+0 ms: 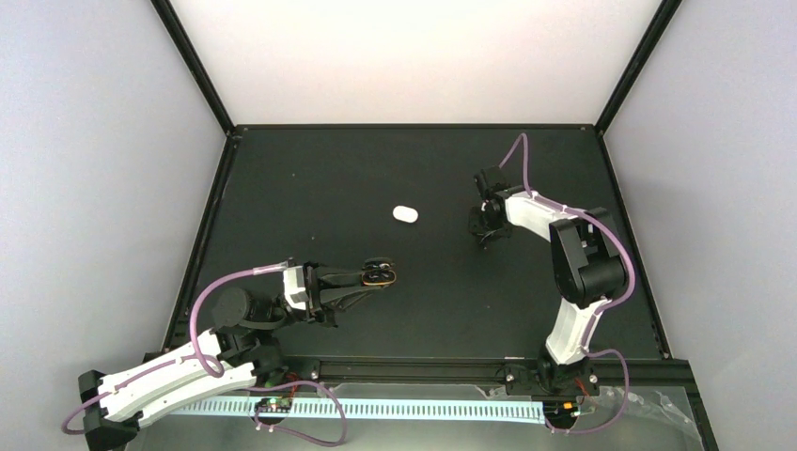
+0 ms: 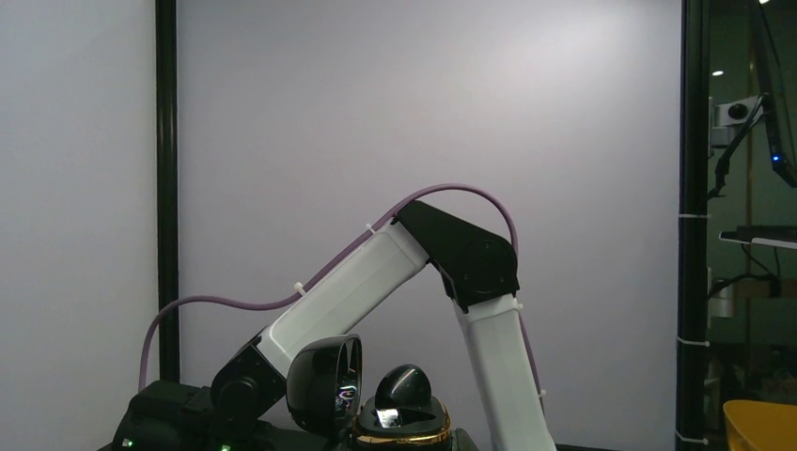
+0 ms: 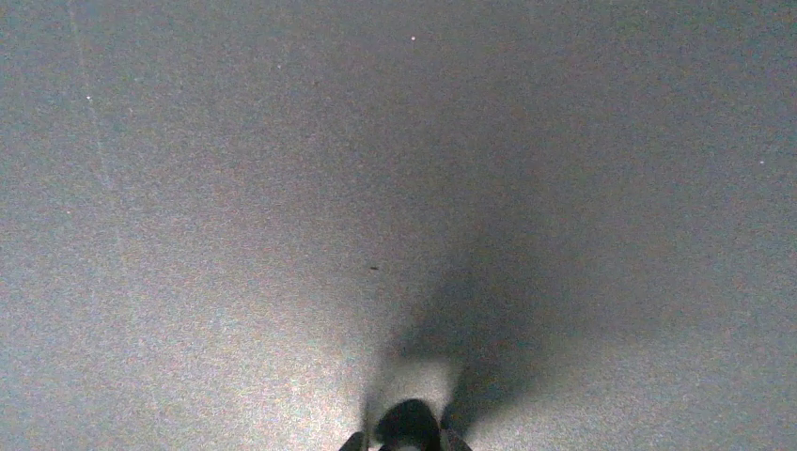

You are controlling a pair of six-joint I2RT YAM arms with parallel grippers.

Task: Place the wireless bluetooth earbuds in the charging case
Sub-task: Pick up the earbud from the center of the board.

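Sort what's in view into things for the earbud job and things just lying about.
For the job: charging case, the glossy black gold-rimmed one held open in the left jaws; no white earbuds visible.
Not plainly the job: white oval object, lying alone on the table; its role is unclear.

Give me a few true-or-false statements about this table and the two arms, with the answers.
1. The white oval object lies loose on the table, in no gripper. True.
2. The left gripper is empty. False: it is shut on a dark, gold-rimmed object.
3. The right gripper touches the white oval object. False: it is well apart from it, off to the right over bare table.
4. The table top is black. True.
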